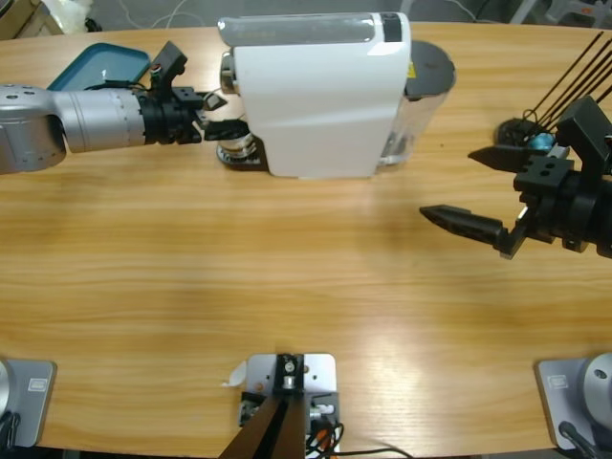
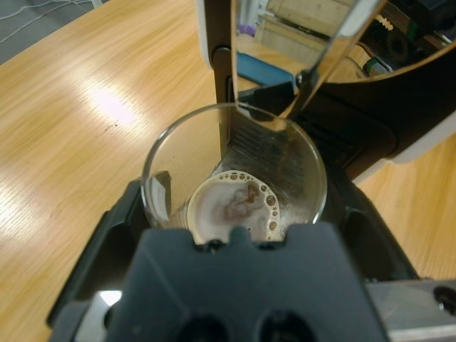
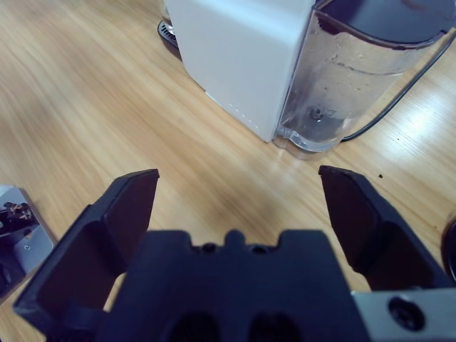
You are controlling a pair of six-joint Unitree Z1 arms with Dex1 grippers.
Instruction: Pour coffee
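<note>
The left end effector point(image 1: 218, 113) reaches in from the side toward the spout end of the white coffee machine point(image 1: 320, 96), and its jaws sit on either side of a clear glass cup point(image 2: 234, 182) that stands upright on the machine's drip stand. In the left wrist view the jaws flank the glass closely, though whether they press on its wall cannot be told. The coffee point(image 2: 235, 206) lies straight ahead of this end effector, a shallow brown layer with pale foam at the bottom of the glass (bubbles ring its edge). The right end effector point(image 1: 459, 191) hovers over the table point(image 1: 287, 277) well apart from the machine, jaws spread wide and holding nothing. The left arm is plainly the nearer one, and the glass's upright axis probably has to be kept as it comes away.
</note>
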